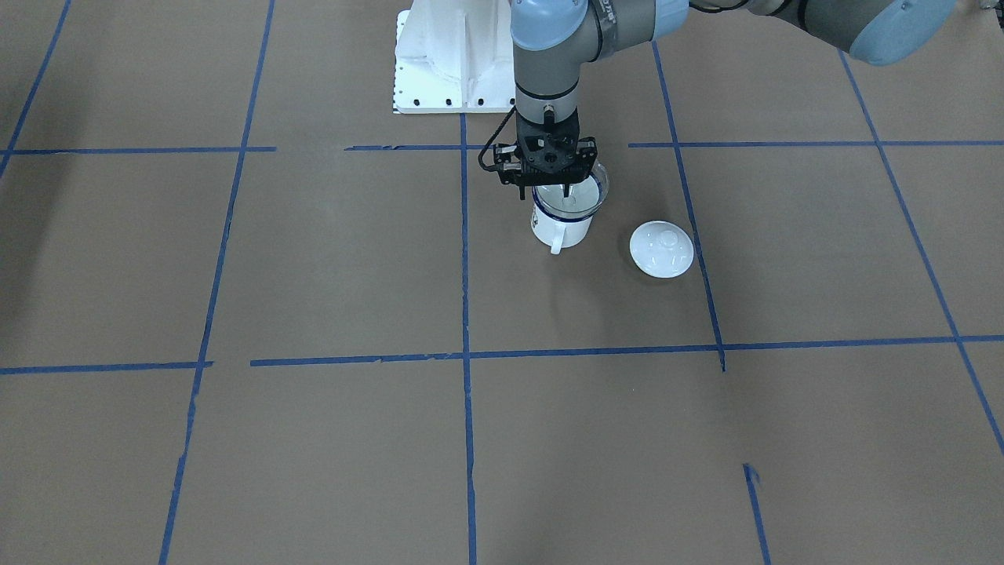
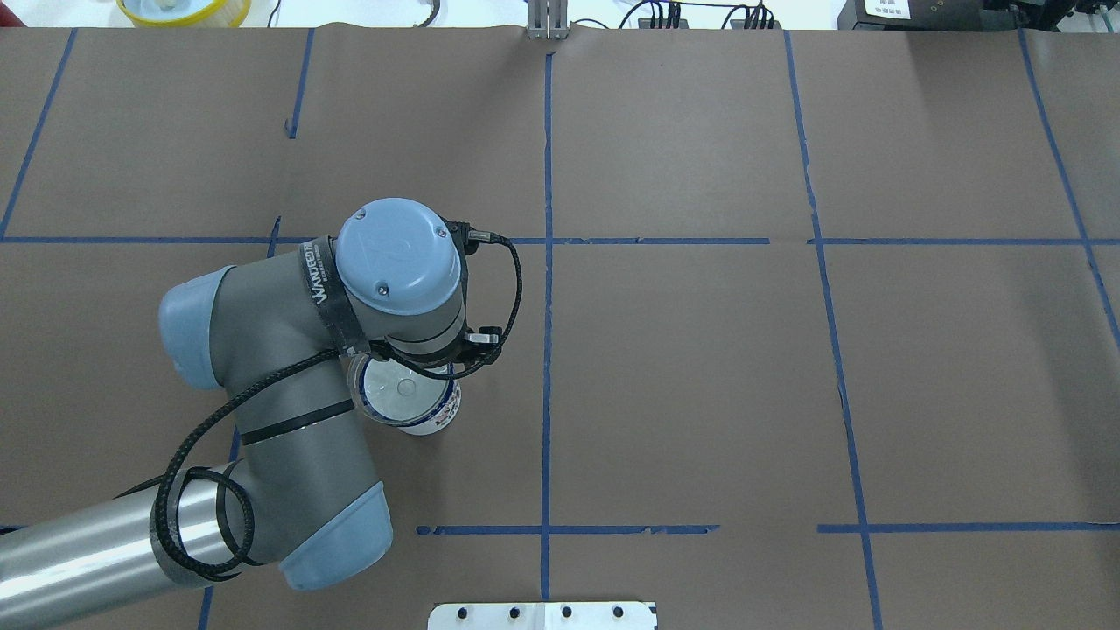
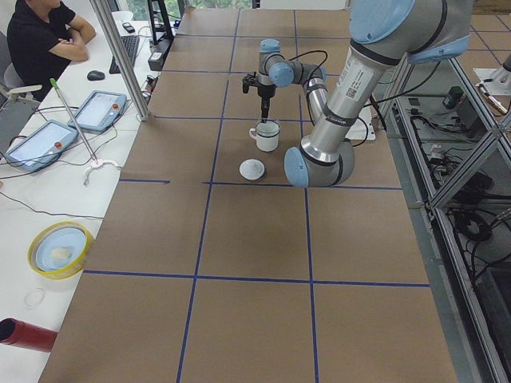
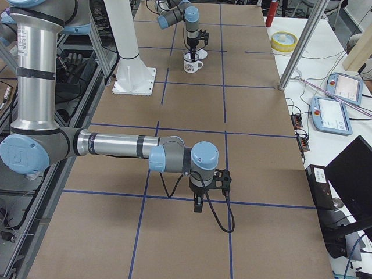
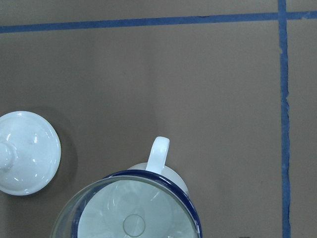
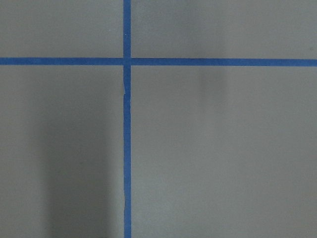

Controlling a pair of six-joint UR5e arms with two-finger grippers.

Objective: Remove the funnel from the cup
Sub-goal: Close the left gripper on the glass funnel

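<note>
**One funnel sitting in the cup, left tool hanging over it**

The clear funnel (image 1: 590, 191) is sitting in the mouth of the cup (image 1: 566, 229), its bowl resting on the dark blue rim. The cup is standing upright on the brown worktop (image 1: 314, 275), its loop handle pointing towards the operators' side. A round white lid (image 1: 661, 249) is lying near the cup, apart from it.

The left tool (image 1: 566, 187) is pointing straight down over the funnel's bowl. Its fingers are still fairly wide open and closing, but whether they are pinching the funnel cannot be told.

The right tool (image 4: 198, 203) is hanging above bare worktop near a crossing of blue tape lines (image 6: 127, 61), well apart from the cup. Its opening cannot be told.
</note>
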